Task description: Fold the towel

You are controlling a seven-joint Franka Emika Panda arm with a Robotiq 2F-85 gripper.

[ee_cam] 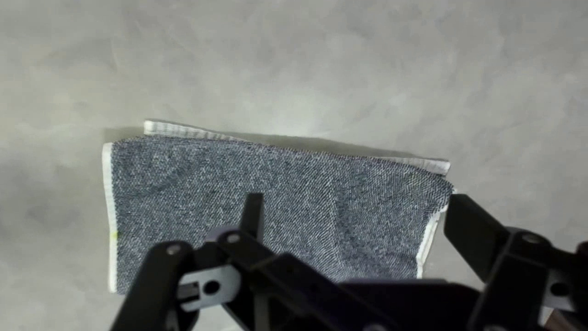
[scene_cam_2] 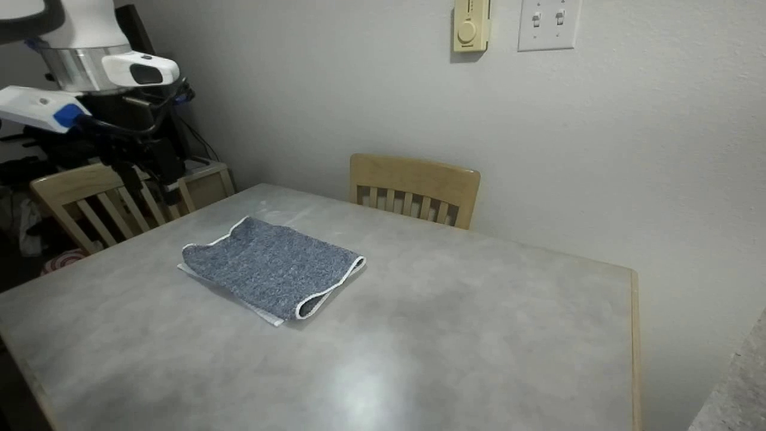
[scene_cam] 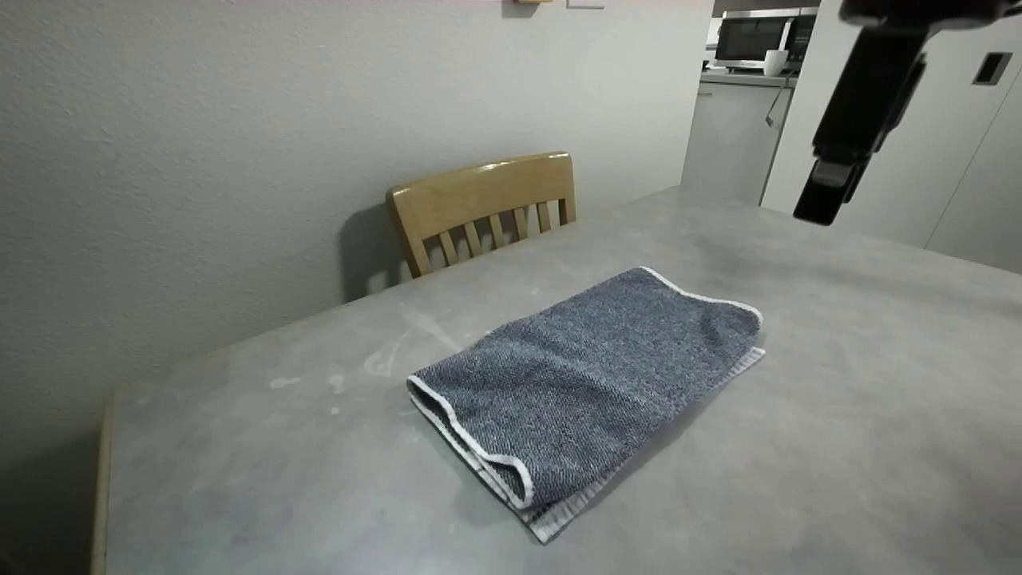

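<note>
The blue-grey towel with white edging lies on the table, doubled over into a rectangle; it shows in both exterior views (scene_cam: 591,375) (scene_cam_2: 272,266) and in the wrist view (ee_cam: 294,184). A pale edge of the lower layer sticks out along one long side. At the short ends the layers gape slightly, showing a rounded loop. The striped band is not clearly visible. My gripper (ee_cam: 356,200) is open and empty, its fingers wide apart above the towel in the wrist view. In both exterior views the gripper (scene_cam: 826,192) (scene_cam_2: 152,185) is raised well above the table, apart from the towel.
The grey table (scene_cam: 838,447) (scene_cam_2: 479,347) bears the towel. A wooden chair (scene_cam: 487,192) (scene_cam_2: 413,176) stands at the table's wall side. Another wooden chair (scene_cam_2: 78,185) stands near the arm. A wall runs behind the table, with a thermostat (scene_cam_2: 471,27) on it.
</note>
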